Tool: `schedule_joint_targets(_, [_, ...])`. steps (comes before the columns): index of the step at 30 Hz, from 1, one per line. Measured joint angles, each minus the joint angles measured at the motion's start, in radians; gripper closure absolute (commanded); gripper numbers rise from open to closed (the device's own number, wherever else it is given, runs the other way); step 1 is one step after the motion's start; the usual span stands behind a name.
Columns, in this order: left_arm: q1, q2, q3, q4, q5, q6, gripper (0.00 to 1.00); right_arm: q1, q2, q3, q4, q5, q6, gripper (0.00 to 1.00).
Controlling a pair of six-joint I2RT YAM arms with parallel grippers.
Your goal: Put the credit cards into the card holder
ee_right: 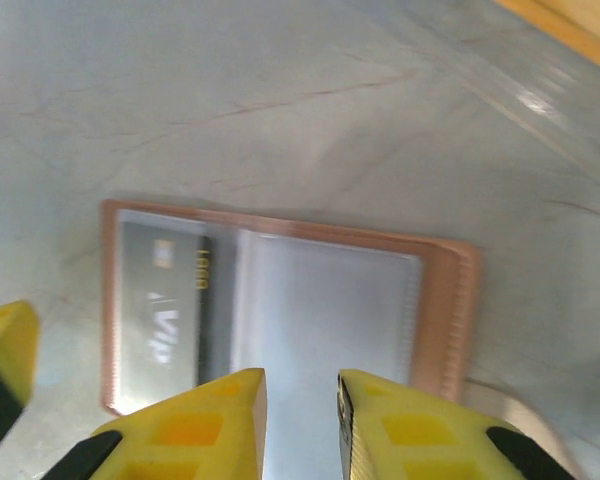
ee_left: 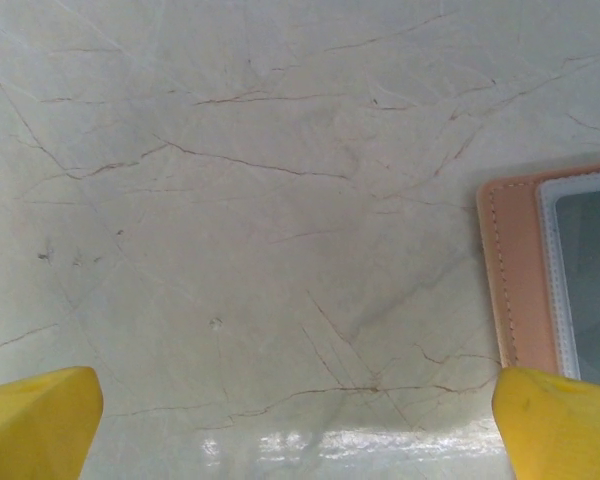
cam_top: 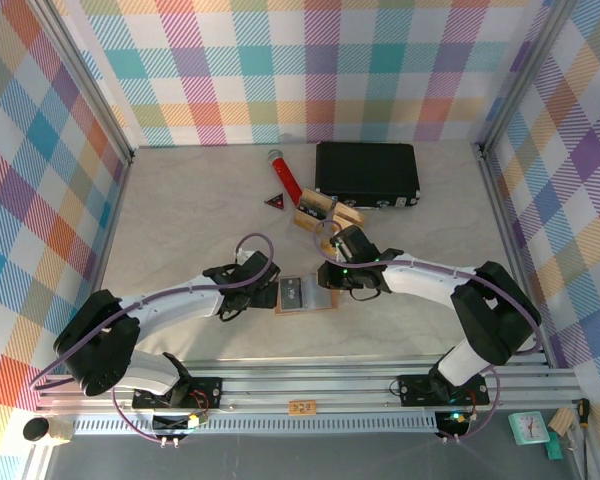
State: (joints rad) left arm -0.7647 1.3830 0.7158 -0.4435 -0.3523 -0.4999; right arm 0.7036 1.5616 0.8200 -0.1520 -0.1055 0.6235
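Note:
The card holder (cam_top: 305, 294) lies open on the table, reddish-brown rim up, between both grippers. In the right wrist view the holder (ee_right: 450, 300) has a dark grey card (ee_right: 160, 310) in its left clear pocket, and the right pocket looks blank. My right gripper (ee_right: 302, 385) hovers over that right pocket, jaws a narrow gap apart with nothing between them. My left gripper (ee_left: 296, 400) is wide open over bare table, with the holder's edge (ee_left: 520, 270) just to its right. Tan wooden blocks (cam_top: 316, 204) lie in a loose cluster further back.
A black case (cam_top: 367, 172) stands at the back right. To the left of it lie a red cylinder (cam_top: 285, 175) and a small red triangle (cam_top: 275, 201), close to the cluster of blocks. The left arm (cam_top: 170, 305) and right arm (cam_top: 440, 280) flank the holder.

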Motion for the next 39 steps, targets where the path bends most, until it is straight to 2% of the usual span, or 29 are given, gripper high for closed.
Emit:
schedule_joint_targets(19, [-0.027,0.107,0.000,0.040,0.003,0.000,0.00,-0.024,0.000,-0.023,0.002,-0.027,0.000,0.68])
schedule_joint_targets(25, [-0.027,0.115,0.000,0.048,0.003,-0.001,0.00,-0.024,0.009,-0.023,0.003,-0.031,0.001,0.57])
schedule_joint_targets(39, [-0.032,0.120,-0.003,0.058,0.000,-0.004,0.00,-0.025,0.071,-0.013,0.013,-0.037,0.000,0.56])
